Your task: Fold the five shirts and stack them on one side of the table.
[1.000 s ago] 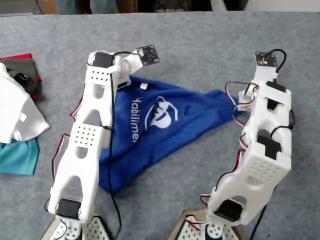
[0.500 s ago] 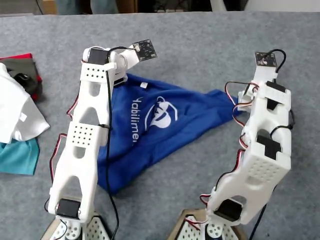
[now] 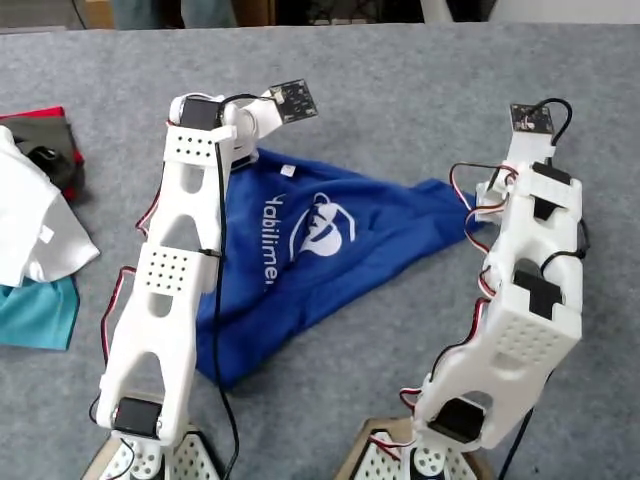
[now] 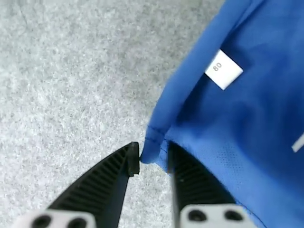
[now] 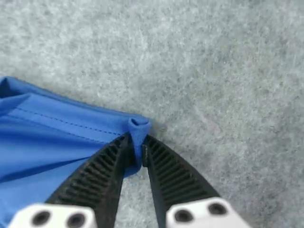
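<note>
A blue shirt (image 3: 340, 270) with white print lies spread in a rough triangle on the grey table between the two arms. My left gripper (image 3: 240, 158) is at the shirt's far left corner. In the left wrist view the gripper (image 4: 152, 156) is closing on that corner of the shirt (image 4: 237, 123), near a small white label (image 4: 223, 70). My right gripper (image 3: 477, 207) is at the shirt's right corner. Its wrist view shows the gripper (image 5: 137, 149) shut on a folded tip of the shirt (image 5: 47, 137). Both corners sit low at the table.
At the table's left edge lies a pile of other shirts: a white one (image 3: 30, 225) on top, a teal one (image 3: 40, 312) under it, and red and dark cloth (image 3: 50, 135) behind. Bare grey table (image 3: 400, 90) stretches beyond the blue shirt.
My left arm has risen slightly. The right arm has kept still.
</note>
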